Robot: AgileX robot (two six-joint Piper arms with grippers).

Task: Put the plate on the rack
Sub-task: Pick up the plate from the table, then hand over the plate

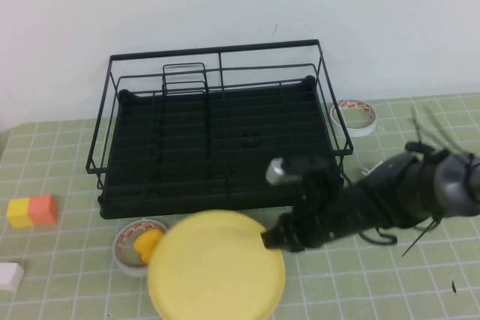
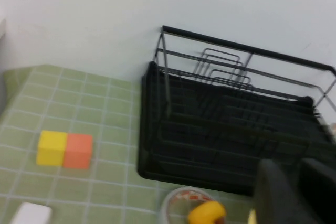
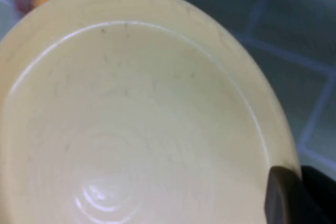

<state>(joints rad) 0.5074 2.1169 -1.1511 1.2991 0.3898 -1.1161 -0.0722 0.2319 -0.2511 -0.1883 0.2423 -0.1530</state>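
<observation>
1. Leftmost on the table (image 1: 67, 275) sit three blocks: one white (image 1: 10, 276), one yellow (image 1: 19, 213) touching one orange (image 1: 43, 209).
2. Next, one tape ring (image 1: 129, 243) holding a yellow piece (image 1: 149, 245), just beside the one plate (image 1: 215, 271).
3. Behind stands one rack (image 1: 217, 140).
4. Right pincer (image 1: 267, 240) grips the plate's right rim.
5. A second tape ring (image 1: 354, 116) lies right of the rack.
6. Left pincer (image 2: 294, 187): nearly shut; seen only from its wrist.

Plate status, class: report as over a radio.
Right gripper shut on plate rim, before rack. Left gripper parked, nearly shut. Tape ring beside plate.
</observation>
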